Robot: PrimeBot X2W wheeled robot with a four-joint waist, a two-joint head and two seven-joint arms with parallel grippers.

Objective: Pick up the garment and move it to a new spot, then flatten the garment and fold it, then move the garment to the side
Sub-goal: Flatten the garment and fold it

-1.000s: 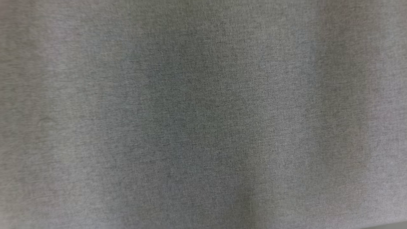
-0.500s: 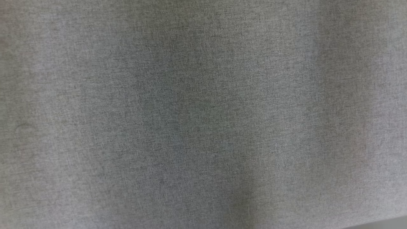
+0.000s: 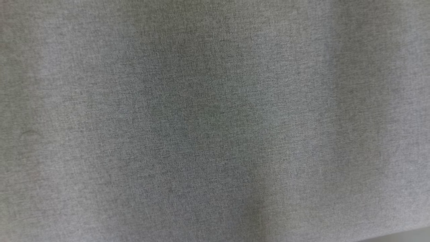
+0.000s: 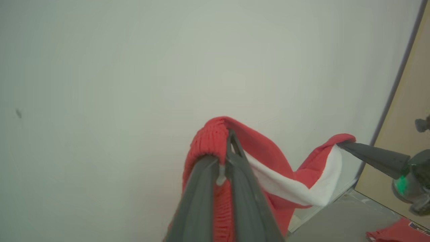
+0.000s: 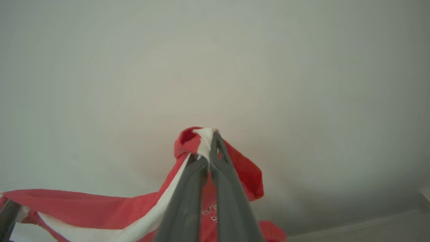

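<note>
Garment: red, with a broad white stripe and a ribbed red hem, hanging slack between the two grippers in front of a pale wall.
Left gripper: fingers pressed together, clamped on the ribbed hem.
Right gripper: fingers together, pinching a bunched red-and-white edge.
Writing: small dark-and-white print on the red fabric, too blurred to read.
Head view: grey woven cloth, softly shaded.

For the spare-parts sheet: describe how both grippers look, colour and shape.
The left gripper has two long, dark grey matte fingers that taper to slim tips. The right gripper matches; in the left wrist view its dark base carries a green light.
</note>
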